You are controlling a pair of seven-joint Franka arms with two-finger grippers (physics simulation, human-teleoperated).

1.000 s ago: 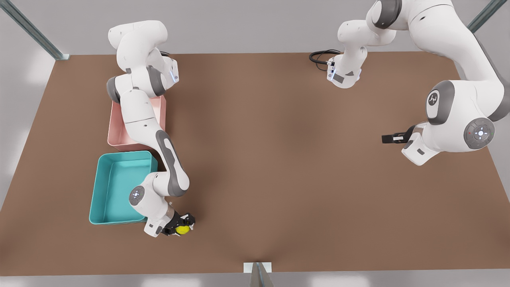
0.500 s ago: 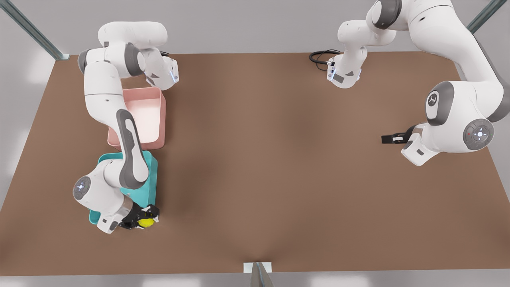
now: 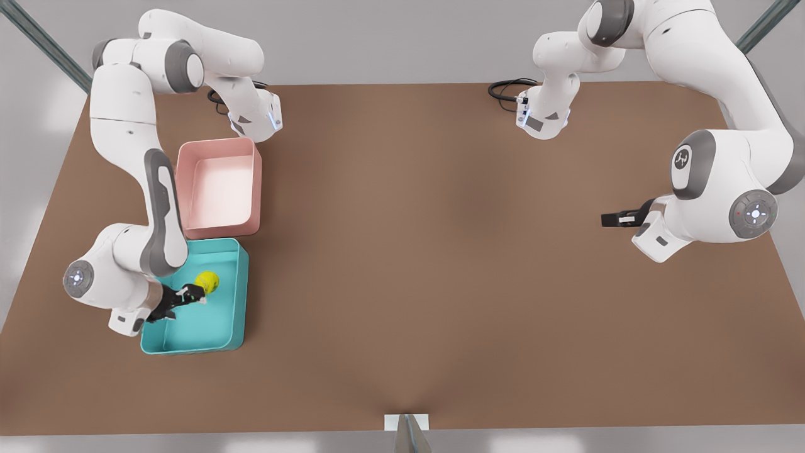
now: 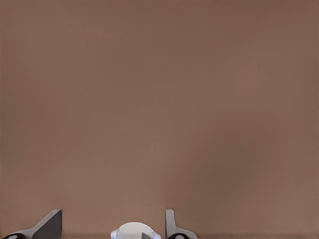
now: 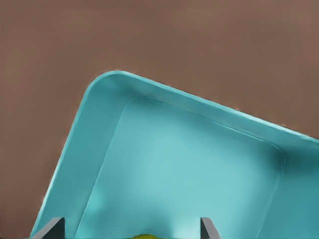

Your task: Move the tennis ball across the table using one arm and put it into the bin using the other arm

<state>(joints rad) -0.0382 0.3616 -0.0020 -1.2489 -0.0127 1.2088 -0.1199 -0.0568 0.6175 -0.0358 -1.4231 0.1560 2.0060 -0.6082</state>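
Observation:
The tennis ball (image 3: 207, 282) is a small yellow-green ball inside the teal bin (image 3: 241, 296), toward the bin's far end. My right gripper (image 3: 194, 294) hangs over the bin right beside the ball, open, its fingers spread wide with the ball just past the fingertips. In the right wrist view the bin's floor (image 5: 189, 174) lies below the spread fingers (image 5: 54, 228), and a sliver of the ball (image 5: 143, 236) shows at the edge. My left gripper (image 3: 609, 219) waits above the table (image 3: 440, 251) at the front view's right, open; its fingers (image 4: 50, 225) frame bare tabletop.
A pink bin (image 3: 217, 185) stands just behind the teal one, almost touching it. The right arm's elbow and forearm (image 3: 157, 214) pass along the pink bin's outer side. A black cable (image 3: 506, 88) lies at the far edge by the left arm's base.
The right arm swung from the table's near edge toward the front view's left and over the teal bin, carrying the ball. Its fingers opened and the ball now sits in the bin. The left arm stayed put.

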